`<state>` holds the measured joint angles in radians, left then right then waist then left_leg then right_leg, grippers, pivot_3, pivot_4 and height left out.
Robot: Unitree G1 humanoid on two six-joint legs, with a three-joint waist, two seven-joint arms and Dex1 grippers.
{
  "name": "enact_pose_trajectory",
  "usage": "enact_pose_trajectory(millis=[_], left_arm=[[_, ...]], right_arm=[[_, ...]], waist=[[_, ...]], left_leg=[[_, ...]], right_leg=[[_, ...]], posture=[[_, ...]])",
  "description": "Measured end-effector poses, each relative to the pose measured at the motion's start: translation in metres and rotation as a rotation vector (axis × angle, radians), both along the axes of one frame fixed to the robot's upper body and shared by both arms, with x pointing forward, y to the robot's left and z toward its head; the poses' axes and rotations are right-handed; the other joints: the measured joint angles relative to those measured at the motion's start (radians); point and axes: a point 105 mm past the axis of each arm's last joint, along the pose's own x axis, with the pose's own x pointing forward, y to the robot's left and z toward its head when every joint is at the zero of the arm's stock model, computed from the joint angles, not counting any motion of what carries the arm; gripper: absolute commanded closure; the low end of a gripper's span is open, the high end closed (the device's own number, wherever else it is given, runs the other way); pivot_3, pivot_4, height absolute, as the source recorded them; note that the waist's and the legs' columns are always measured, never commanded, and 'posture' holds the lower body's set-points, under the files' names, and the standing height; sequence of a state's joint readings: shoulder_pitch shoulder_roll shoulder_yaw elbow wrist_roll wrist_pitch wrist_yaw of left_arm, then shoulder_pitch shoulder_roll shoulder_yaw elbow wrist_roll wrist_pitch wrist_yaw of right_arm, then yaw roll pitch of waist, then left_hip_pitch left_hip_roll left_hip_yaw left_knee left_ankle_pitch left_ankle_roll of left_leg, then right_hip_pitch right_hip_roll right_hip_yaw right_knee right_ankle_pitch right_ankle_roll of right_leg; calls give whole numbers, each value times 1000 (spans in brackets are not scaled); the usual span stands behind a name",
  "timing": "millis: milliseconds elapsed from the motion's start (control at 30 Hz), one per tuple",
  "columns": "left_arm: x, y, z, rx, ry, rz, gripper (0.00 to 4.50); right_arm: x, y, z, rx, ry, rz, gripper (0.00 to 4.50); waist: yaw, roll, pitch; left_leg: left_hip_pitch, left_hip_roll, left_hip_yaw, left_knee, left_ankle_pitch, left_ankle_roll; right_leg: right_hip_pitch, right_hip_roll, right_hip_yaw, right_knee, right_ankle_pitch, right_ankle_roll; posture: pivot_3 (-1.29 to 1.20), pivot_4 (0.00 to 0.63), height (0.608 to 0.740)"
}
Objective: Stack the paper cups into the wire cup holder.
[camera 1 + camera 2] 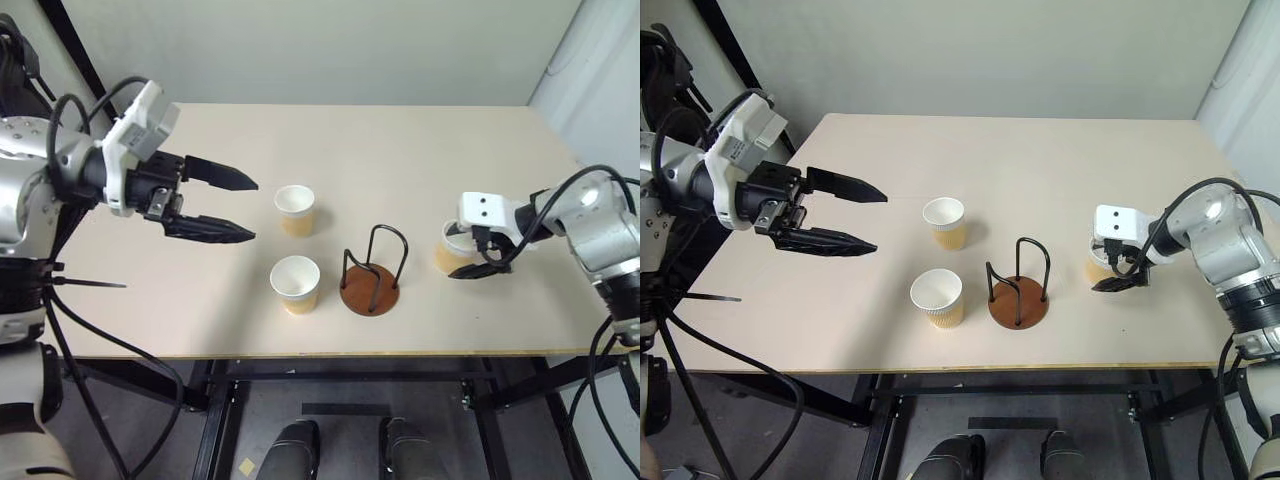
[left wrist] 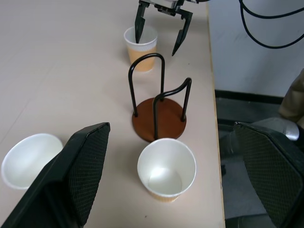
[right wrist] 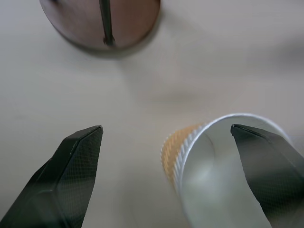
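wire cup holder [image 1: 371, 284] empty, two paper cups [image 1: 295, 283] left of it, third cup [image 1: 452, 249] right, right gripper [image 1: 478, 258] spread over that one, left gripper [image 1: 238, 208] spread, well left

Pale table [image 1: 420, 150]: three upright paper cups [image 1: 295, 210] [image 1: 296, 284] [image 1: 452, 248], wire cup holder [image 1: 371, 272] between.

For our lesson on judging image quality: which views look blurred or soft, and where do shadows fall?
Right wrist view: the tan paper cup with white rim and the round reddish-brown wire holder base look soft. Left wrist view: crisp. Head views: even light, faint shadows beside the cups on the beige table.
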<state>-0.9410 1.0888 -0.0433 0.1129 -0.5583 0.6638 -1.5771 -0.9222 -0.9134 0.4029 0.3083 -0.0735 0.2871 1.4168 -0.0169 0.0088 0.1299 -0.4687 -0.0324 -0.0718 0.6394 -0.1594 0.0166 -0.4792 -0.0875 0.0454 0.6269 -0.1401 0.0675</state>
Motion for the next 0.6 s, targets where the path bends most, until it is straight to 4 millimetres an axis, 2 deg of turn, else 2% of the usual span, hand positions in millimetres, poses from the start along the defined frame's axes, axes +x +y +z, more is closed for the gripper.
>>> enact_pose_trajectory(millis=[33, 133, 500, 533, 600], left_arm=[[-1, 2, -1, 10, -3, 4, 0], [-2, 4, -3, 26, -4, 10, 0], [-4, 4, -1, 39, -19, 7, 0], [-3, 5, -1, 39, -21, 9, 0], [-3, 6, -1, 37, -22, 14, 0]], right_arm=[[2, -3, -2, -17, 2, -3, 15], [8, -12, -7, -50, 8, -18, 548], [6, -11, -6, -58, 47, 8, 4290], [4, -9, -4, -49, 50, 12, 4445], [1, -7, 4, -33, 44, 21, 4445]], waist=[[0, 0, 0], [0, 0, 0], [0, 0, 0], [0, 0, 0], [0, 0, 0]], left_leg=[[0, 0, 0, 0, 0, 0], [0, 0, 0, 0, 0, 0], [0, 0, 0, 0, -1, -1], [0, 0, 0, 0, -1, -1], [0, 0, 0, -1, -1, -1]], right_leg=[[0, 0, 0, 0, 0, 0], [0, 0, 0, 0, 0, 0], [0, 0, 0, 0, 0, -1], [0, 0, 0, 0, 0, -1], [0, 0, 0, 0, 0, -1]], posture=[[0, 150, 740], [0, 150, 740], [0, 150, 740], [0, 150, 740], [0, 150, 740]])
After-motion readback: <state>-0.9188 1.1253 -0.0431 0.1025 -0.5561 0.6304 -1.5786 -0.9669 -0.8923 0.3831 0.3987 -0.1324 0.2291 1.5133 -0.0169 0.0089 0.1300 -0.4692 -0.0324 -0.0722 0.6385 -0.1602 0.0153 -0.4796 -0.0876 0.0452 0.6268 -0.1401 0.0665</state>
